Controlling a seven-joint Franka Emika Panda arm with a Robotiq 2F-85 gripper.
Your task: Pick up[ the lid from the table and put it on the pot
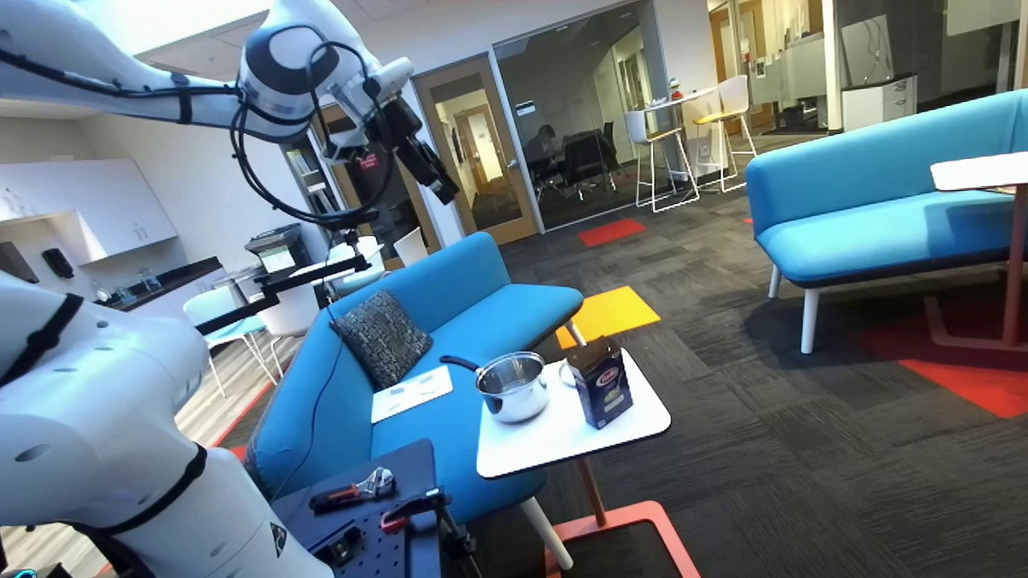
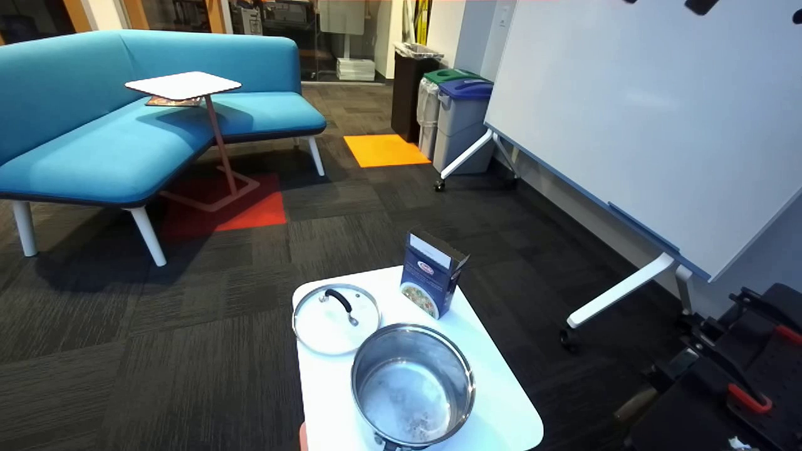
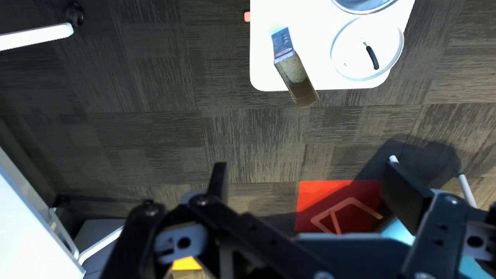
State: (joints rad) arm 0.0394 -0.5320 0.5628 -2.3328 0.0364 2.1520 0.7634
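Note:
The white table (image 1: 562, 445) shows in both exterior views, also here (image 2: 495, 407), and in the wrist view (image 3: 267, 73). The round glass lid (image 2: 332, 326) with a black handle lies flat on it, beside the pot; it also shows in the wrist view (image 3: 356, 50). In an exterior view the lid is mostly hidden behind the box. The shiny silver pot (image 1: 518, 397) stands upright and uncovered on the table, also seen here (image 2: 407, 357); the wrist view cuts it off at the top edge (image 3: 364, 6). My gripper (image 1: 446, 191) is high above the table, open and empty (image 3: 310, 186).
An open dark blue box (image 1: 606, 389) stands upright on the table near the lid and pot, also seen in the wrist view (image 3: 285, 44). The blue sofa (image 1: 482, 325) is beside the table. A dark cart (image 1: 409, 461) carries a wrench and clamp. A whiteboard (image 2: 645, 125) stands nearby.

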